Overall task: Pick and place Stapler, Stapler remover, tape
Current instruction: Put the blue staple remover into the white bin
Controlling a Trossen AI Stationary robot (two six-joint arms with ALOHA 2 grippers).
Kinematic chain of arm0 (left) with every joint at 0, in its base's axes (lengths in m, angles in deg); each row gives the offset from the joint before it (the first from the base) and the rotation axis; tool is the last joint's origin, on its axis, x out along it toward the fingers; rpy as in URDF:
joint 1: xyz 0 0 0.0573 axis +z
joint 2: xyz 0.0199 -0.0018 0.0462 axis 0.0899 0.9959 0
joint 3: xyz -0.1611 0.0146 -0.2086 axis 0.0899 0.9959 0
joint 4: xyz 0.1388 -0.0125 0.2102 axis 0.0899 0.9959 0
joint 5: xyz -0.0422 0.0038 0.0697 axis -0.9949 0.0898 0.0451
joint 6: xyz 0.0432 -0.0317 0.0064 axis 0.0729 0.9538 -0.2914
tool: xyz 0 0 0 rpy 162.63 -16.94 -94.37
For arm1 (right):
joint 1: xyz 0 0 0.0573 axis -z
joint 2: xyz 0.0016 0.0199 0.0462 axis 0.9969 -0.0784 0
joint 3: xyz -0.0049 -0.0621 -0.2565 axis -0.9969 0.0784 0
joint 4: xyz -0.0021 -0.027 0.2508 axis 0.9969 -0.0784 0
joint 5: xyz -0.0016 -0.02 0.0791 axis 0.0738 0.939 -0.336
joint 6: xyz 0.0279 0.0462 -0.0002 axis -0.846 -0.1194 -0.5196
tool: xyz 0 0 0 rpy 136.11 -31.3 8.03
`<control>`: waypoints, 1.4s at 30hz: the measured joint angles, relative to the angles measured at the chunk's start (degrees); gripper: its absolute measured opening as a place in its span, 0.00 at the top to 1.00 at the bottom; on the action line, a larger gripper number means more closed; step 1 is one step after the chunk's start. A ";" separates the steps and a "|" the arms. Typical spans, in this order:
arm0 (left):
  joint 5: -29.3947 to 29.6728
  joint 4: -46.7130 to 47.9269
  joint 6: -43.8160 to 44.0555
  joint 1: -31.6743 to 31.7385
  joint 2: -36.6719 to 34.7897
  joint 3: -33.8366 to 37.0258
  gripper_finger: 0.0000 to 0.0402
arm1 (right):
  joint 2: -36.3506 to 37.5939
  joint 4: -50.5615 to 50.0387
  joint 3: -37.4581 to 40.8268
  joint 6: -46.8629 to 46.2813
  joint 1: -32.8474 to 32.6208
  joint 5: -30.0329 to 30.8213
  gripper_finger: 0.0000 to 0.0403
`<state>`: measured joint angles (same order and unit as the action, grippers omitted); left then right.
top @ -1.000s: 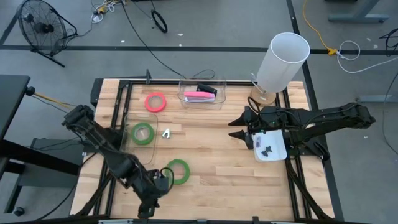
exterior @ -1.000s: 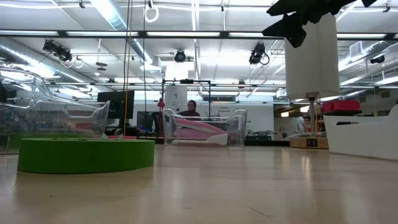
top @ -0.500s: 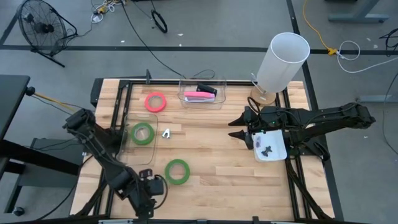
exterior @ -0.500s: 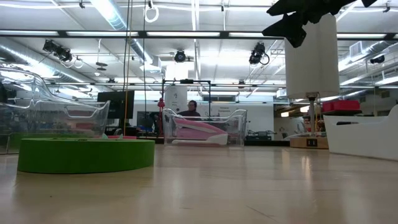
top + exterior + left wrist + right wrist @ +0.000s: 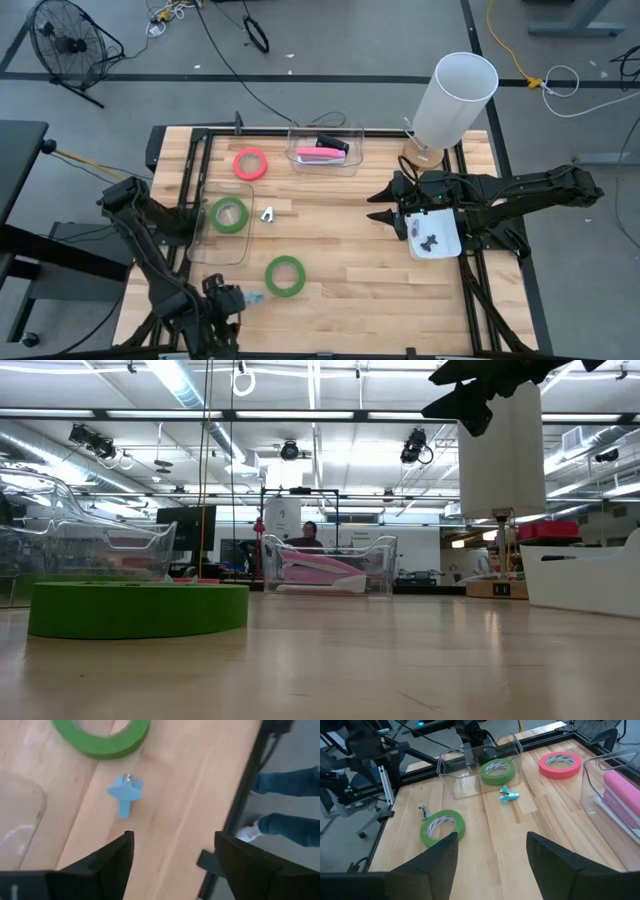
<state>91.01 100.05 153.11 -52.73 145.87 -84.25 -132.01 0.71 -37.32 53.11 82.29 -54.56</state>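
Note:
A pink stapler (image 5: 320,153) lies in a clear bin (image 5: 352,160) at the far edge. The pink-red tape (image 5: 250,163) lies flat on the wood. One green tape (image 5: 229,214) sits in a clear tray (image 5: 214,250) at the left. Beside the tray lies a small teal stapler remover (image 5: 268,213) (image 5: 509,794). The other green tape (image 5: 286,275) lies flat near the front edge, with a small light-blue piece (image 5: 125,797) (image 5: 252,297) next to it. My left gripper (image 5: 172,840) (image 5: 232,298) hangs open just left of that piece. My right gripper (image 5: 492,840) (image 5: 378,203) waits open at the right.
A white bin (image 5: 432,235) stands under my right arm, and a tall white cylinder (image 5: 455,95) stands at the far right corner. The black table frame (image 5: 240,815) runs along the near edge. A person's leg and shoe (image 5: 285,825) show beyond it.
My left gripper has swung from beside the near green tape toward the table's left along the front edge, sinking a little and turning. The light-blue piece, hidden under the gripper before, now lies in plain view on the wood beside that tape.

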 joint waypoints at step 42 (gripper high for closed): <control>5.65 -26.01 -5.33 2.18 0.50 24.30 0.33 | 0.00 0.02 0.00 -1.80 -0.05 0.11 0.42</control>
<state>96.66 74.04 147.78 -50.54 146.38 -59.95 -132.01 0.73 -37.32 51.31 82.24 -54.45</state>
